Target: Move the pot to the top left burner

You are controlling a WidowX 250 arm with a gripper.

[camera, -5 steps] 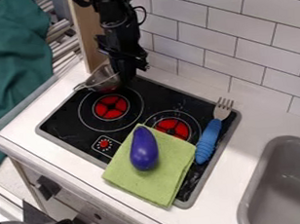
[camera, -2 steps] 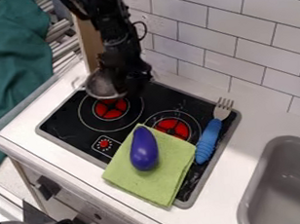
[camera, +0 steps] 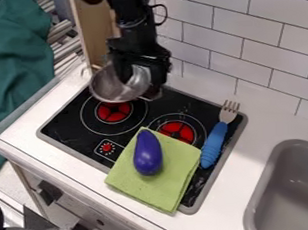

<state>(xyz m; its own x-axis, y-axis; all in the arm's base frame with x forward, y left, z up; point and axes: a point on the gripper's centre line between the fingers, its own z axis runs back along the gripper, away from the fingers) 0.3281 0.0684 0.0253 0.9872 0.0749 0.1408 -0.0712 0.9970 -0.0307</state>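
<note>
The gripper [camera: 135, 83] hangs over the back left part of the stove, at the right side of the metal pot [camera: 105, 87]. One of its sides reaches into the bowl and the other stands outside, with the pot's wall between them. The pot is tilted, partly above the back edge of the left burner [camera: 114, 111], which glows red. Part of the pot's right side is hidden behind the gripper. Whether the pot touches the stove [camera: 67, 130] I cannot tell.
A purple eggplant [camera: 147, 152] lies on a folded green cloth [camera: 175, 189] over the stove's front right part. Right of it lies a blue-handled fork [camera: 214, 145], beside the right burner [camera: 177, 131]. A tiled wall [camera: 245, 39] stands behind; a grey sink [camera: 293, 191] is at right.
The gripper has moved to the right. The pot has shifted right with it and turned, so that its bowl shows more openly than before.
</note>
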